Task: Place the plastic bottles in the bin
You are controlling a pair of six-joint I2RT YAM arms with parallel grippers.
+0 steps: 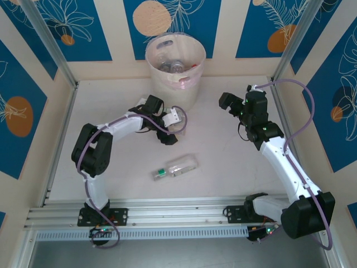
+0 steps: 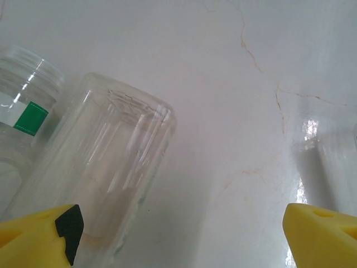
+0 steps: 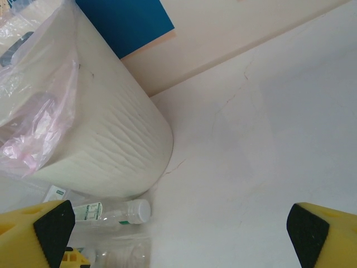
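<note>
You have one tall round translucent pinkish-white plastic bin [image 1: 177,89], standing at the far middle of the white desk [image 1: 223,167], close to the back wall [image 1: 223,33]. There are clear plastic bottles [image 1: 170,66] inside it, count unreadable. Three more are on the desk: a green-capped clear bottle [image 1: 177,167] lying mid-desk, well apart from the bin; a white-capped bottle [image 3: 120,212] lying at the bin's foot; and a ribbed clear bottle [image 2: 111,162] just beside that one. Your left gripper [image 2: 179,220] is spread wide around the ribbed bottle, which sits hard by one finger; contact unclear. Your right gripper [image 3: 184,240] is spread wide over bare desk right of the bin. The aluminium rail [image 1: 178,204] bounds the near edge.
</note>
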